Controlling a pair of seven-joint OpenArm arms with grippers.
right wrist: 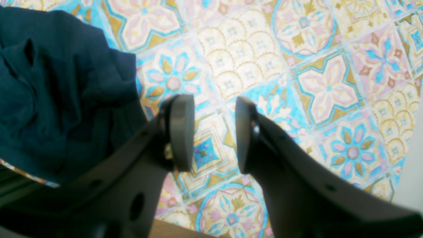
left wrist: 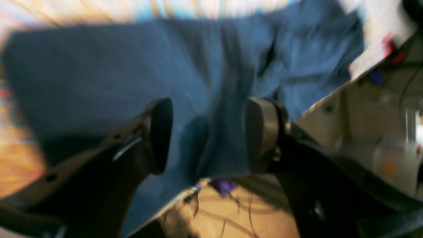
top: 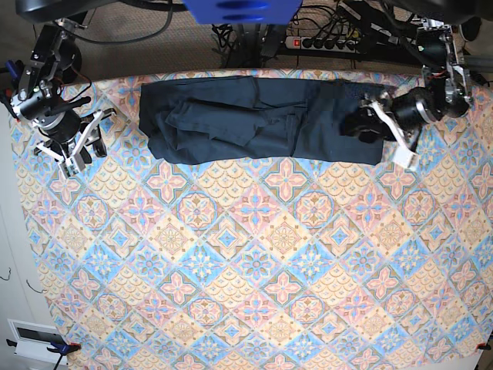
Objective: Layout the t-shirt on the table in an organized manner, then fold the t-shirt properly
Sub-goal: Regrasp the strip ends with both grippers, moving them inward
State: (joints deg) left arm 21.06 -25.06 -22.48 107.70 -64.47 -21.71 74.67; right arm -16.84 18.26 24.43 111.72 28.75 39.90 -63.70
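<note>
Fabric is showing between the spread fingers of the left gripper (left wrist: 208, 135) in the left wrist view: the jaws are standing well apart, with the t-shirt (left wrist: 138, 76) lying behind the gap and no cloth pinched between the pads. That view is blurred, so whether a fingertip is brushing the cloth cannot be told. The right gripper (right wrist: 214, 132) is also standing partly open with a clear gap and is holding nothing; its wrist view is showing bare patterned table (right wrist: 297, 66) between the fingers, with a rumpled edge of the t-shirt (right wrist: 59, 92) just beside its left finger.

The base view is giving what neither wrist view gives: the t-shirt (top: 254, 119) is lying as a long folded band along the far edge of the table (top: 254, 270). The left gripper (top: 368, 116) is sitting over the shirt's end on that view's right, while the right gripper (top: 77, 142) is hovering off the shirt's other end, near it but apart.
</note>
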